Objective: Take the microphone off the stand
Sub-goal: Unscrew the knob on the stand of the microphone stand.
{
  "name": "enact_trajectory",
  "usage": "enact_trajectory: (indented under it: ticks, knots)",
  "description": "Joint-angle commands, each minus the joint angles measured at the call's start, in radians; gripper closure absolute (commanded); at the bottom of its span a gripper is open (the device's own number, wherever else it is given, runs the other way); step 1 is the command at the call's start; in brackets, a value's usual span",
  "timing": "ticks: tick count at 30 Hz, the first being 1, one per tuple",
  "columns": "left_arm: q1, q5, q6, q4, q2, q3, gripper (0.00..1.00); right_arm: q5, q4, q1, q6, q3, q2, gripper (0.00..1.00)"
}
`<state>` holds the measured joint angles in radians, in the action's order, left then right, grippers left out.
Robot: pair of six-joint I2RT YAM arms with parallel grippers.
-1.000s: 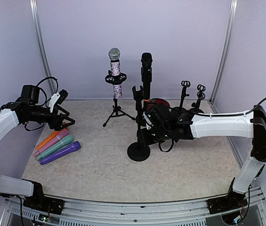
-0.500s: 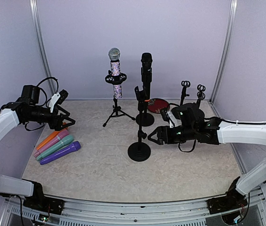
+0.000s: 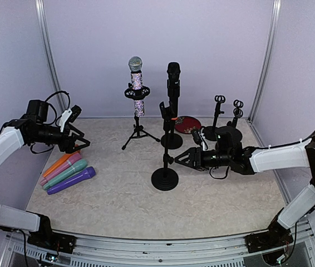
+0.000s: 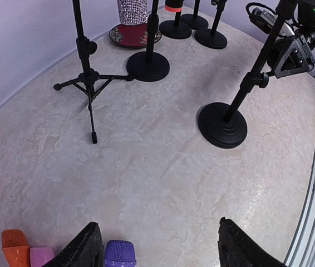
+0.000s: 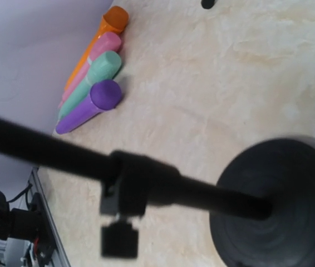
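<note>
Pulled right gripper (image 3: 181, 159) back, now just beside the front stand (image 3: 164, 179), spread, pinching nothing; left gripper (image 4: 158, 233) spread too. Black microphone (image 3: 173, 83) upright in rear stand (image 3: 171, 140) clip: probably rigid, slick, fairly light. Grab mid-barrel.

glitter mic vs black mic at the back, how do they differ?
Finish: the glitter mic has a sparkly body and a silver mesh head; the black mic is black all over, with an orange band below it.
Mount: the glitter mic sits through a ring holder on a tripod stand; the black mic tops a straight pole.
Position: glitter mic on the left, black mic on the right.
Shared: both upright, head up, still mounted.
</note>
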<state>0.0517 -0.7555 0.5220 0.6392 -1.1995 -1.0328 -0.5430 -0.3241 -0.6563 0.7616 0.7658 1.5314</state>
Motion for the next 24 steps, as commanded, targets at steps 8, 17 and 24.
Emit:
enact_trajectory:
  ticks: [8,17,24]
  knots:
    - [0.0,-0.019,-0.009,0.036,-0.027,-0.06,0.33,-0.027,-0.214,-0.045,0.042,0.054,0.099,0.55]
    - [0.002,-0.014,-0.008,0.041,-0.035,-0.062,0.34,0.106,-0.079,-0.093,-0.019,0.101,0.095,0.74]
    - [0.002,-0.007,0.002,0.049,-0.025,-0.061,0.34,0.189,0.021,-0.117,-0.071,0.129,0.09,0.85]
